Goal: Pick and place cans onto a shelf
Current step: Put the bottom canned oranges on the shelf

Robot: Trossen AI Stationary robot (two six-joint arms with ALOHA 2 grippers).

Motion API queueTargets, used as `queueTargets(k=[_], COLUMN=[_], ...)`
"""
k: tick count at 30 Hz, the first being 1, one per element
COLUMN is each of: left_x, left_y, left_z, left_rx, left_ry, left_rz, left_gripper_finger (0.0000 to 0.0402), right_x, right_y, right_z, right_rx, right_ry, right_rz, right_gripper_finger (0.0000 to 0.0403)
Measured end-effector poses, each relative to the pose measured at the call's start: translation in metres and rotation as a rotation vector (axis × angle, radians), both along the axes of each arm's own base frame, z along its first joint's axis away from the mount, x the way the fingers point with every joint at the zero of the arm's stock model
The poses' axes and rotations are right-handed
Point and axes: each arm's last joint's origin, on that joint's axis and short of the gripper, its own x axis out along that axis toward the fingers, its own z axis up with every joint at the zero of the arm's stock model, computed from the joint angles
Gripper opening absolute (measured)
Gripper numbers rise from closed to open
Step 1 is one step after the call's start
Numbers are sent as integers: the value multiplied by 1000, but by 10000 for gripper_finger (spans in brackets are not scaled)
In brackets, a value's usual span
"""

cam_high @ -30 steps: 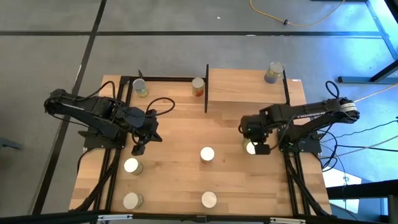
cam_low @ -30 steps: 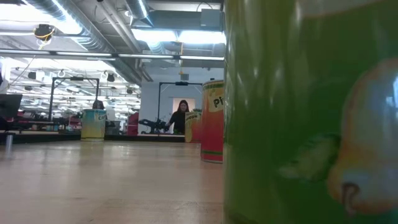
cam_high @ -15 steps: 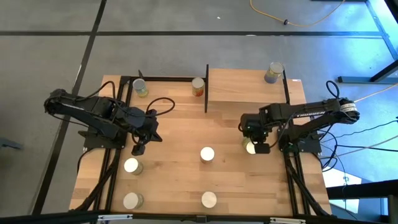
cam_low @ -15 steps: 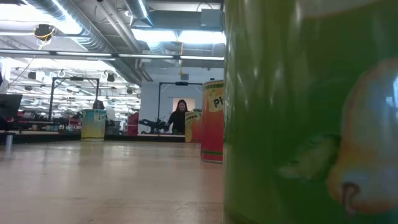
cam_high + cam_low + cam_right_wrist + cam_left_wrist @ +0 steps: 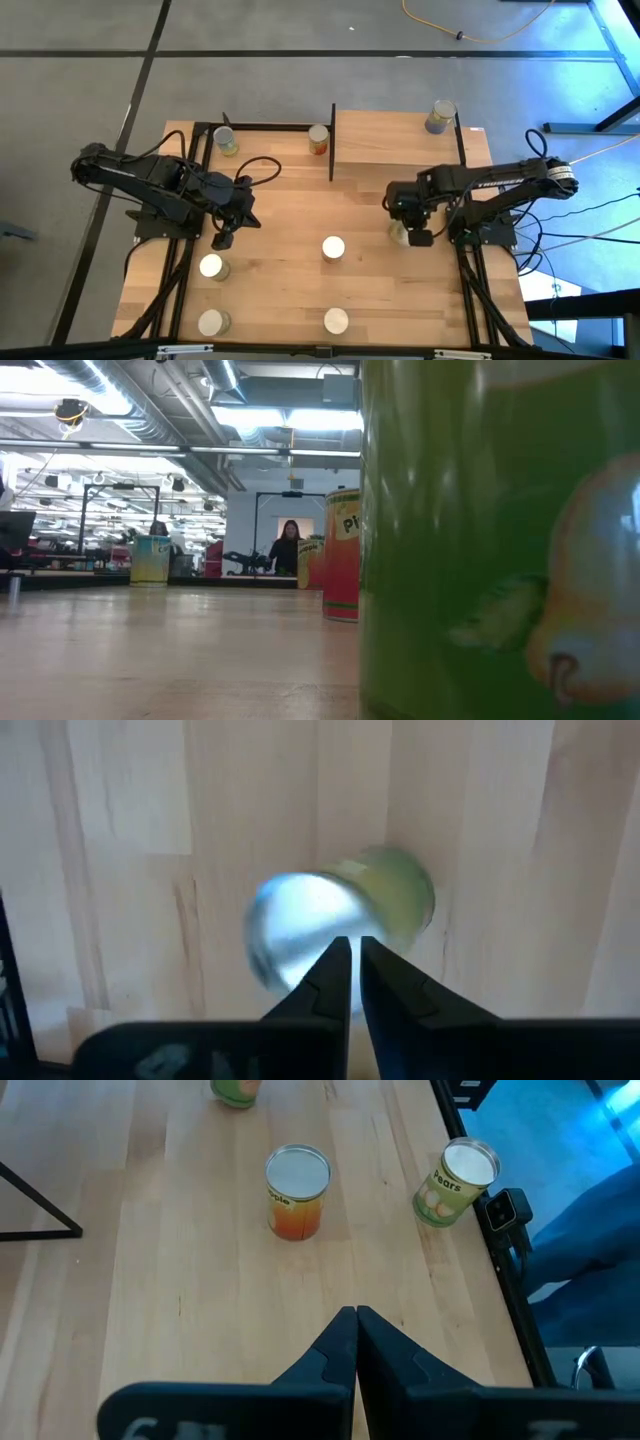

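Grey concrete floor (image 5: 300, 80) with dark seams; yellow cable (image 5: 470, 35) lay on it. Ceiling ducts (image 5: 150, 405) and strip lights (image 5: 290, 420) overhead.

Industrial lab or workshop hall. Exposed ceiling ducts (image 5: 150, 415), strip lights (image 5: 290, 420), grey concrete floor (image 5: 300, 80) at 12 o'clock.

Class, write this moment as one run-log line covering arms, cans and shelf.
right gripper over green can | left gripper shut, idle above tabletop | shelf holds one can | task unfinished
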Motion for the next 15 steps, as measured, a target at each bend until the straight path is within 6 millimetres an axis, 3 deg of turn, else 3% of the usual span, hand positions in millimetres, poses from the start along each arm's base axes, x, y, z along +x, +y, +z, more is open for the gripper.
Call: queueTargets(k=[9, 12, 15], left_x=[0, 0, 0], left_y=[0, 0, 0], left_z=[0, 0, 0], left_rx=[0, 1, 3], left_ry=[0, -1, -4], left_rz=[0, 1, 4], left_gripper_finger=[0, 0, 0], right_x=[3, 10, 15], right_y=[-1, -1, -2], right_z=[8, 30, 64], right_rx=[-50, -58, -92], right_ry=[-31, -115, -234], right_rz=[-7, -8, -33], right_gripper_finger=[30, 29, 18])
